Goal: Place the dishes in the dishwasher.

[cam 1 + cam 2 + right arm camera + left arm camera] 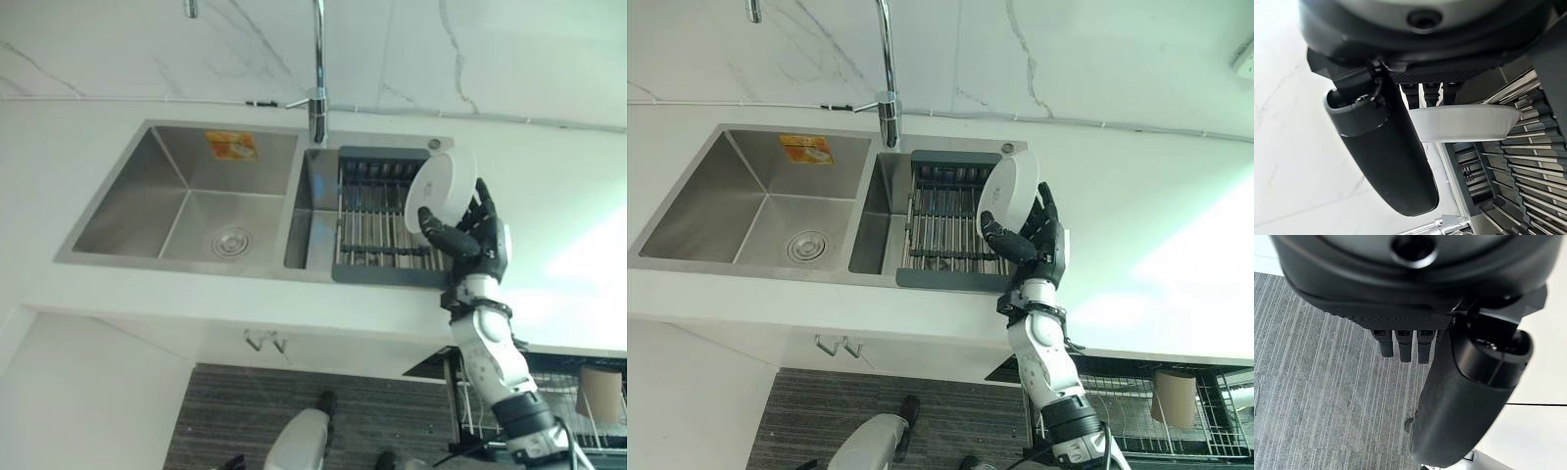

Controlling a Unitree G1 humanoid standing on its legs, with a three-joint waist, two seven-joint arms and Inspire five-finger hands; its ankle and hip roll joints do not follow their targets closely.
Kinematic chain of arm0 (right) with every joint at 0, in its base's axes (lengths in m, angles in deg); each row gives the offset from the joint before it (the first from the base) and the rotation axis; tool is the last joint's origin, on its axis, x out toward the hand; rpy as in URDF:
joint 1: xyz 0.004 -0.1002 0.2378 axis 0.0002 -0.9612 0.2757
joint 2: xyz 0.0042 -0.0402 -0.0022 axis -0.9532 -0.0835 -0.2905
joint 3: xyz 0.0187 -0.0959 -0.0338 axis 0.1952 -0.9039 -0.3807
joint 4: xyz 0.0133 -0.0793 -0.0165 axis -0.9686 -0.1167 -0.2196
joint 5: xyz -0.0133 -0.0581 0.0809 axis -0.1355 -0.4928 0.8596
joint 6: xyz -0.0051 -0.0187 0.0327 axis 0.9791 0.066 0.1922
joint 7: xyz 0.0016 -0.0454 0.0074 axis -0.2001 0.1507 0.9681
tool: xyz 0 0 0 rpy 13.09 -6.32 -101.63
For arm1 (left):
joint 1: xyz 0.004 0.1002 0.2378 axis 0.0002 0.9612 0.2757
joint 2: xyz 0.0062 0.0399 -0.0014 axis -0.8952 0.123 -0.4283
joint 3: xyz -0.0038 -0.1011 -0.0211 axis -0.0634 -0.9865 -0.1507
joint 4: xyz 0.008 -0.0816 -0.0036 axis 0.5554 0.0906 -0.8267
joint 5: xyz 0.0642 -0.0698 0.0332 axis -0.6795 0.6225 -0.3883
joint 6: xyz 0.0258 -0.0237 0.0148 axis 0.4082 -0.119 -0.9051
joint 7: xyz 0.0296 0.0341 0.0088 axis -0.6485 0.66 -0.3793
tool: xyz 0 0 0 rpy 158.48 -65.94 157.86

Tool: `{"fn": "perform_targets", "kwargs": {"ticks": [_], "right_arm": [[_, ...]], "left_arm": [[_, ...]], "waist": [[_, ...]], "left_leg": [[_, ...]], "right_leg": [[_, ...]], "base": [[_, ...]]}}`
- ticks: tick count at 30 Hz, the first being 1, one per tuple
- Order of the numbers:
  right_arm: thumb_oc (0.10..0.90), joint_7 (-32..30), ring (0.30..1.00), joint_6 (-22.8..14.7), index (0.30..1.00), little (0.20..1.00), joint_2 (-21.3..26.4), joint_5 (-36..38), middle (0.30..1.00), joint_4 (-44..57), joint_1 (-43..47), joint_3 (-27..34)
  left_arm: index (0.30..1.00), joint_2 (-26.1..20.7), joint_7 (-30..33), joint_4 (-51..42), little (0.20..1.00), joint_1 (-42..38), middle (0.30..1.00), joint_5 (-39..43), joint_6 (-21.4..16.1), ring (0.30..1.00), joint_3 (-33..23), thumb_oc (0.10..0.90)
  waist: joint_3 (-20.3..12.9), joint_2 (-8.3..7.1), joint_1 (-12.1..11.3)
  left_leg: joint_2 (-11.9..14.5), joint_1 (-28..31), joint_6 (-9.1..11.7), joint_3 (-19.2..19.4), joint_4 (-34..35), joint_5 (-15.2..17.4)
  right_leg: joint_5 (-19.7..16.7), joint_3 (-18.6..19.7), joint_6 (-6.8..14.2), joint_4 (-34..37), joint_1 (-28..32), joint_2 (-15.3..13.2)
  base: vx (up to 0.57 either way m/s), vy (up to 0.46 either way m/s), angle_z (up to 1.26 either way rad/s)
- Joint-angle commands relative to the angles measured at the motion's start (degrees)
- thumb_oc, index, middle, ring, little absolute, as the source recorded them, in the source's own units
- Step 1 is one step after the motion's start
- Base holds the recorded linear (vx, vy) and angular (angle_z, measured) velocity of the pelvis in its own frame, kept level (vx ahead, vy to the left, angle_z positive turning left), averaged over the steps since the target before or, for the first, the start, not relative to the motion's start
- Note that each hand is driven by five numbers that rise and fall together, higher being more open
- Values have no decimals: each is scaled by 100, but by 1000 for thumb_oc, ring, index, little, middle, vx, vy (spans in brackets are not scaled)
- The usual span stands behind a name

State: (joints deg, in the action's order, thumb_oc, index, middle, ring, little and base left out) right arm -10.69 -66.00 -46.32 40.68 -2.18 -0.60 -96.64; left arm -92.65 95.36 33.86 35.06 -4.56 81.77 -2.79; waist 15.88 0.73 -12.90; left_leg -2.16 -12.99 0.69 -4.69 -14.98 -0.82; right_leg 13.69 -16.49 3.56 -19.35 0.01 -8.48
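Note:
A white round dish (441,186) leans tilted on edge in the right end of the dark drying rack (377,230) that lies in the small right basin of the sink. My right hand (480,245) is open around it, thumb across the front face and fingers behind the rim. In the right wrist view the dish (1464,122) shows edge-on past the thumb (1386,152), with the rack's bars beneath. My left hand (1464,406) hangs low over the striped floor with relaxed fingers and holds nothing.
The large steel basin (196,206) with a drain is on the left, and the faucet (317,98) rises behind the divider. White counter surrounds the sink. Low at the right, a pulled-out wire dishwasher rack (1136,411) holds a beige cup (1176,392).

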Motion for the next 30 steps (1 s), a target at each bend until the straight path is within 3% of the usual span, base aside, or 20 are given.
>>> {"fn": "perform_targets", "kwargs": {"ticks": [1, 2, 3, 4, 19, 22, 25, 30], "right_arm": [[800, 137, 900, -258, 900, 900, 85, 75, 900, 92, 628, 107], [587, 186, 580, -200, 580, 580, 95, 78, 580, 70, 642, 105], [472, 228, 408, -129, 408, 408, 108, 73, 408, 65, 639, 102], [400, 246, 300, -100, 300, 300, 128, 73, 300, 50, 641, 96], [400, -565, 300, -70, 300, 300, 337, -879, 300, -97, 649, 100], [400, -644, 300, -153, 300, 300, 386, -943, 300, -86, 670, 112], [400, -1051, 300, -476, 300, 300, 360, -1353, 300, -36, 652, 108], [400, -1041, 300, -579, 300, 300, 327, -1349, 300, -98, 599, 43]], "left_arm": [[900, -272, 28, -68, 900, 255, 900, -96, -152, 900, 286, 800], [900, -276, 23, -58, 900, 254, 900, -105, -167, 900, 285, 800], [900, -281, 24, -72, 900, 259, 900, -111, -158, 900, 282, 800], [900, -288, 19, -71, 900, 265, 900, -113, -168, 900, 280, 800], [900, -291, 13, -136, 900, 283, 900, -265, -171, 900, 379, 800], [900, -292, -7, -138, 900, 264, 900, -210, -139, 900, 365, 800], [900, -258, 17, -81, 900, 249, 900, -207, -209, 900, 328, 800], [900, -223, 41, -54, 900, 196, 900, -223, -216, 900, 289, 800]], "waist": [[-184, 25, -105], [-166, 24, -115], [-154, 16, -125], [-148, 12, -132], [-142, 12, -137], [-146, 15, -119], [-148, -8, -103], [-265, -21, -59]], "left_leg": [[388, 115, 235, 58, -221, 784], [388, 135, 237, 58, -221, 789], [393, 167, 247, 65, -221, 819], [393, 171, 248, 64, -221, 818], [418, 181, 262, 89, -221, 830], [426, 143, 253, 109, -221, 809], [440, 234, 246, 158, -221, 890], [436, 304, 213, 194, -221, 917]], "right_leg": [[-248, -285, 282, 216, -161, -360], [-245, -286, 283, 216, -144, -363], [-217, -287, 286, 216, -113, -365], [-215, -292, 284, 216, -107, -364], [-199, -320, 277, 216, -87, -362], [-228, -320, 282, 216, -132, -366], [-205, -292, 292, 216, -108, -368], [-230, -251, 283, 216, -118, -364]], "base": [[0, 0, 0], [0, 0, 0], [0, 0, 0], [0, 0, 0], [-7, 0, 4], [-38, 2, 0], [-58, -22, 1], [-14, -3, 0]]}}
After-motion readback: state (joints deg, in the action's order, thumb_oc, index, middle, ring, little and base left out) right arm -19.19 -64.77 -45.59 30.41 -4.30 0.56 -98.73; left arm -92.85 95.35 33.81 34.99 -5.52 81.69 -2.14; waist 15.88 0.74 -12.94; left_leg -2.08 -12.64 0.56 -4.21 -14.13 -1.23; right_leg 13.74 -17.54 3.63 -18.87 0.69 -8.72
